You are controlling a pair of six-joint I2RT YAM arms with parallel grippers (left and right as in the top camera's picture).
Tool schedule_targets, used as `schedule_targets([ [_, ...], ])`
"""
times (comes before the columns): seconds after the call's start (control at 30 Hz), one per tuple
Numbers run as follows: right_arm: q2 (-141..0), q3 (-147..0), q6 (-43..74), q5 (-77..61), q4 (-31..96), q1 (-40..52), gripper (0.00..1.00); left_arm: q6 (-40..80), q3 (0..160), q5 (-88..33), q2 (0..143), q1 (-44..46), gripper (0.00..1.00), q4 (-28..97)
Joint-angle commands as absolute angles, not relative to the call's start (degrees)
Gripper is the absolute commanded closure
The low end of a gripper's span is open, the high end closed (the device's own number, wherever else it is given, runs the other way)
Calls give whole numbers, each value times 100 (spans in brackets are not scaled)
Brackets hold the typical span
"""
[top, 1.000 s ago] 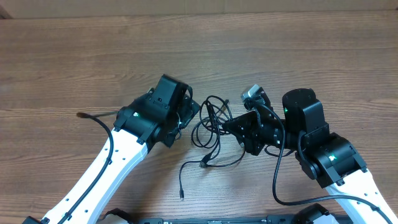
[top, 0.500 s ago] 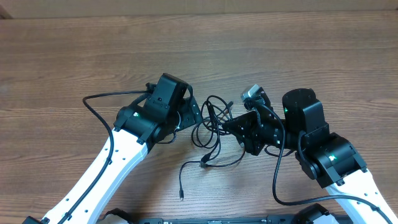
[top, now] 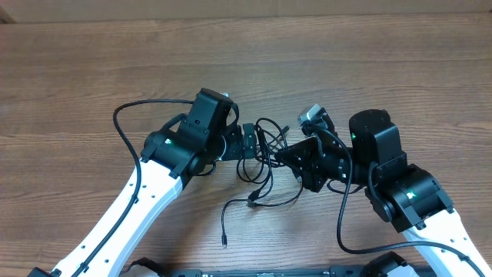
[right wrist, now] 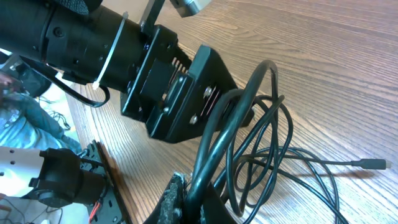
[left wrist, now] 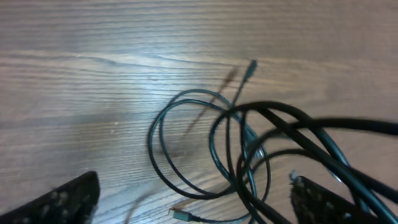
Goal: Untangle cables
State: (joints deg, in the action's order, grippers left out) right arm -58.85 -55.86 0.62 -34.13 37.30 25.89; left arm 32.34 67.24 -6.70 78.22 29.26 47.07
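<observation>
The cables (top: 266,171) are thin black cords in a loose tangle above the wooden table, between my two grippers. One strand trails to a plug end (top: 224,243) near the front. My left gripper (top: 247,144) is open at the tangle's left edge. In the left wrist view its fingers (left wrist: 193,208) straddle the cable loops (left wrist: 186,146) without gripping them, and a small plug (left wrist: 183,215) lies between them. My right gripper (top: 283,154) holds the tangle's right side. In the right wrist view it (right wrist: 194,200) is shut on a few cable strands (right wrist: 230,134).
The wooden table (top: 92,69) extends all around. The left arm's own thicker black cable (top: 131,111) arcs out to the left. The left arm's gripper body (right wrist: 174,93) fills the upper left of the right wrist view. A cable plug (right wrist: 375,164) lies at the right.
My left gripper has swung right to the edge of the tangle. The left arm's own cable has moved up and right. The right arm has not moved.
</observation>
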Motion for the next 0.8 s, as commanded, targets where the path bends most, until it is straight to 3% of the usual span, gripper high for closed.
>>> schedule_targets([
  [0.0, -5747, -5590, 113, -3492, 3664, 2576, 96, 2606, 6810, -985, 7762, 2930, 7, 4689],
  [0.1, -5747, -5590, 113, -3518, 3664, 2576, 96, 2569, 6810, -989, 7762, 2928, 7, 4692],
  [0.17, -5747, -5590, 113, -3629, 3623, 2574, 96, 2571, 6807, -989, 7762, 2926, 0, 4692],
  [0.77, -5100, -5590, 200, -3522, 3581, 2569, 96, 2814, 6810, -943, 7762, 2917, 0, 4663],
])
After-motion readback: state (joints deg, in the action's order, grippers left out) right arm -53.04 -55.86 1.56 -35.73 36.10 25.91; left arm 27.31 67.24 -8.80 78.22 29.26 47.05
